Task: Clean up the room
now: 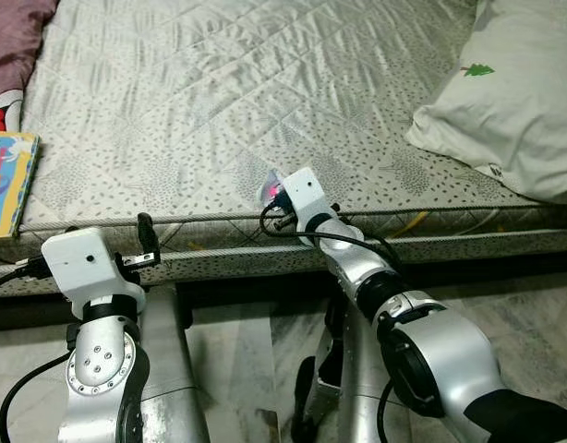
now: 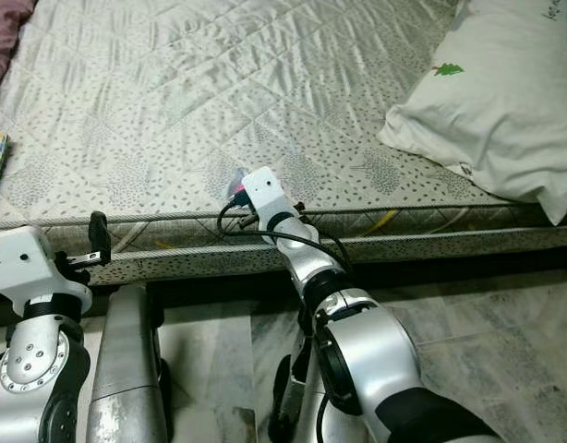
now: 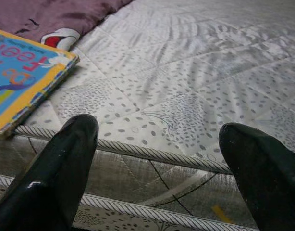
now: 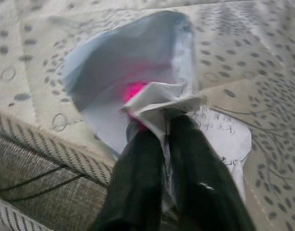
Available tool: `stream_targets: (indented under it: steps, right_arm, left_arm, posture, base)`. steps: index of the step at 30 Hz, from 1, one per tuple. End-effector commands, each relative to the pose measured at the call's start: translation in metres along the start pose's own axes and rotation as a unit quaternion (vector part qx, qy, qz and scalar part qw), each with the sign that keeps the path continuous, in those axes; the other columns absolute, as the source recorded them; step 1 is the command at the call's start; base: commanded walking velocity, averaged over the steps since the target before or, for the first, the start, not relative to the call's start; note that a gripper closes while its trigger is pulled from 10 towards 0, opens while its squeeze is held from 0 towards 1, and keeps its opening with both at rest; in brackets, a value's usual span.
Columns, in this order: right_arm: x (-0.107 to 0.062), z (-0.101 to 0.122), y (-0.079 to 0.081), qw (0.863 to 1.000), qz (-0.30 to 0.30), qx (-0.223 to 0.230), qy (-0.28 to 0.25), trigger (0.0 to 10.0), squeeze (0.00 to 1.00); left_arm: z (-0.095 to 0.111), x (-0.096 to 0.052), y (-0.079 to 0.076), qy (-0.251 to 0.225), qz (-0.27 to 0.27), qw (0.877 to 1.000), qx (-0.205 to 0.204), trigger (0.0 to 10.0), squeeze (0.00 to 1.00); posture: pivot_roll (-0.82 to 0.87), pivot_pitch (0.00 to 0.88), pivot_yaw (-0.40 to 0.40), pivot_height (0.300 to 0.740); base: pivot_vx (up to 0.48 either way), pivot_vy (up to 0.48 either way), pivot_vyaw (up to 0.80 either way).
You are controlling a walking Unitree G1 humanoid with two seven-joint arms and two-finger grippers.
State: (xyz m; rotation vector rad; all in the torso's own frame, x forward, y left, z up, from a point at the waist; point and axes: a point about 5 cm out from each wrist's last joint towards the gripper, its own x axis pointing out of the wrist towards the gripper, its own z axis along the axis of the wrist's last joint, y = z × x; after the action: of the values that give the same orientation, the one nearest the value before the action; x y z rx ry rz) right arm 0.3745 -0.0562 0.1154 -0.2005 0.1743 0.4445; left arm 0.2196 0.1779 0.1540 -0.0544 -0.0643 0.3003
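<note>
Right wrist view: wrapper (image 4: pixel 138 77) partly behind right tool (image 4: pixel 162 120)

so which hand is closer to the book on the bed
Left. The left hand sits at the mattress edge just right of the book. The right hand, pinched on a wrapper, is farther right.

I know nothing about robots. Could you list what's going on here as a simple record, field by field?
Place: bed edge, quilted mattress
Right gripper: shut on crumpled wrapper, white with a pink spot, at the mattress edge
Left gripper: open, holding nothing, facing the mattress side
Nearby: children's book, pillow, purple blanket
</note>
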Motion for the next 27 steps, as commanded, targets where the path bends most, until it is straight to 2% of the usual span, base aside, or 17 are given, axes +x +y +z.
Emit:
stream_targets:
  steps: [1, 2, 3, 4, 6, 10, 11, 12, 15, 18, 19, 22, 24, 27]
  right_arm:
    - [-0.004, -0.006, -0.006, 0.999, -0.003, 0.035, -0.004, 0.0, 0.0]
    - [-0.005, -0.007, -0.008, 0.999, -0.004, 0.043, -0.006, 0.0, 0.0]
    - [-0.006, -0.009, -0.011, 0.997, -0.008, 0.08, -0.013, 0.0, 0.0]
    - [-0.006, -0.009, -0.011, 0.997, -0.008, 0.08, -0.013, 0.0, 0.0]
    - [-0.009, -0.007, -0.015, 0.992, -0.001, 0.124, -0.037, 0.0, 0.0]
    - [-0.015, -0.006, -0.014, 0.986, 0.011, 0.153, -0.066, 0.0, 0.0]
    - [-0.019, -0.006, -0.012, 0.983, 0.014, 0.167, -0.08, 0.0, 0.0]
    - [-0.033, -0.005, -0.01, 0.975, 0.019, 0.192, -0.109, 0.0, 0.0]
    - [-0.053, 0.002, -0.002, 0.967, 0.032, 0.204, -0.148, 0.0, 0.0]
    - [-0.061, 0.007, 0.005, 0.964, 0.057, 0.193, -0.177, 0.0, 0.0]
    - [-0.063, 0.007, 0.007, 0.964, 0.06, 0.184, -0.182, 10.0, 0.0]
    - [-0.062, 0.008, 0.008, 0.963, 0.058, 0.187, -0.185, 10.0, 0.0]
    - [-0.056, 0.018, 0.002, 0.958, 0.039, 0.198, -0.204, 10.0, 0.0]
    - [-0.055, 0.024, -0.004, 0.958, 0.027, 0.204, -0.201, 10.0, 0.0]
  left_arm:
    - [-0.003, 0.0, 0.0, 0.004, 0.005, 1.0, -0.006, 10.0, 0.0]
    - [-0.003, 0.0, 0.0, 0.004, 0.005, 1.0, -0.007, 10.0, 0.0]
    - [-0.004, 0.001, -0.002, 0.006, 0.005, 1.0, -0.013, 10.0, 0.0]
    - [-0.004, 0.001, -0.002, 0.006, 0.005, 1.0, -0.013, 10.0, 0.0]
    - [-0.005, 0.001, -0.004, 0.008, 0.001, 1.0, -0.019, 10.0, 0.0]
    - [-0.005, 0.001, -0.005, 0.008, -0.001, 1.0, -0.019, 10.0, 0.0]
    - [-0.005, 0.001, -0.004, 0.007, -0.001, 1.0, -0.018, 10.0, 0.0]
    - [-0.005, 0.001, -0.003, 0.003, 0.0, 1.0, -0.015, 10.0, 0.0]
    - [-0.006, 0.001, 0.0, 0.005, 0.004, 1.0, -0.02, 10.0, 0.0]
    - [-0.007, 0.003, 0.0, 0.007, 0.005, 1.0, -0.026, 10.0, 0.0]
    - [-0.008, 0.004, -0.001, 0.008, 0.002, 1.0, -0.028, 10.0, 0.0]
    - [-0.009, 0.007, -0.006, 0.009, -0.007, 0.999, -0.033, 10.0, 0.0]
    - [-0.007, 0.01, -0.013, 0.004, -0.024, 0.999, -0.042, 10.0, 0.0]
    - [-0.006, 0.009, -0.014, 0.003, -0.026, 0.999, -0.045, 10.0, 0.0]
  posture:
    - [0.25, 0.144, -0.123, 0.492]
    - [0.23, 0.134, -0.121, 0.492]
    - [0.23, 0.134, -0.121, 0.492]
    - [0.23, 0.134, -0.121, 0.492]
    - [0.2, 0.124, -0.108, 0.492]
    - [0.19, 0.121, -0.102, 0.492]
    - [0.18, 0.117, -0.099, 0.492]
    - [0.18, 0.115, -0.098, 0.492]
    - [0.16, 0.116, -0.09, 0.492]
    - [0.14, 0.116, -0.085, 0.492]
    - [0.14, 0.115, -0.081, 0.492]
    - [0.13, 0.115, -0.078, 0.492]
    - [0.13, 0.113, -0.078, 0.502]
    - [0.14, 0.113, -0.081, 0.522]
  base:
    - [0.0, 0.0, 0.0]
    - [0.0, 0.0, 0.0]
    - [0.0, 0.0, 0.0]
    - [0.0, 0.0, 0.0]
    - [0.0, 0.0, 0.0]
    - [0.0, 0.0, 0.0]
    - [0.0, 0.0, 0.0]
    - [0.0, 0.0, 0.0]
    - [0.0, 0.0, 0.0]
    - [0.0, 0.0, 0.0]
    - [0.0, 0.0, 0.0]
    - [0.0, 0.0, 0.0]
    - [0.0, 0.0, 0.0]
    - [0.0, 0.0, 0.0]
